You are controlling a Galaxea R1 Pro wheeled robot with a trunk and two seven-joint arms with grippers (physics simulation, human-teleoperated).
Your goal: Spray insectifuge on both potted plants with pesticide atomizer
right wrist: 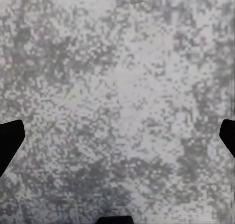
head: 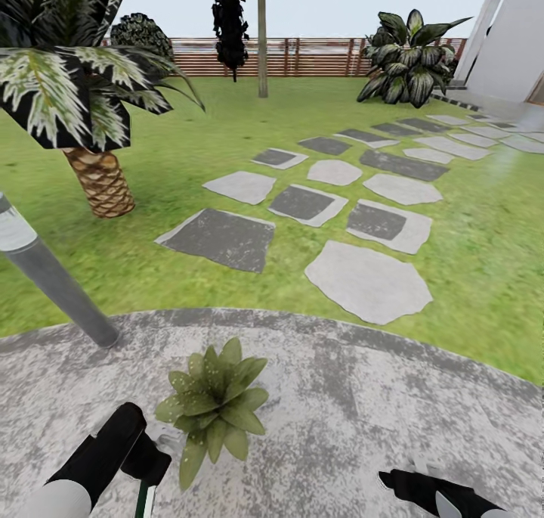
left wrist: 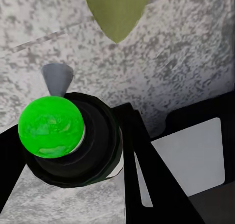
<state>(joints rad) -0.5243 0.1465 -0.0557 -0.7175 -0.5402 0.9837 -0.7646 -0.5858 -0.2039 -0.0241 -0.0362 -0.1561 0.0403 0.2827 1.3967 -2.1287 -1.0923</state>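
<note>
The left gripper (head: pixel 140 457) sits low at the near left of the patio (head: pixel 363 420), its black fingers closed around the atomizer (head: pixel 145 499), whose dark-green body with a white stripe hangs below the grip. In the left wrist view the atomizer (left wrist: pixel 68 140) is seen end-on: a bright green round top, a dark collar, and a small grey nozzle cone pointing out over the stone, with a black finger (left wrist: pixel 147 185) tight against its side. A leaf tip (left wrist: pixel 116 11) of the plant lies just beyond the nozzle.

The plant (head: pixel 215 404), a low rosette of pointed, speckled green leaves, stands on the patio just right of the left gripper.

The right gripper (head: pixel 423 488) hovers at the near right, well apart from the plant. Its two black fingertips (right wrist: pixel 10 140) stand wide apart over bare stone, holding nothing.

A grey post (head: pixel 53 283) leans at the left. Stepping stones (head: pixel 370 280) cross the lawn (head: pixel 166 147) toward the fence (head: pixel 317 57), with a palm (head: pixel 98 178) at the far left.
</note>
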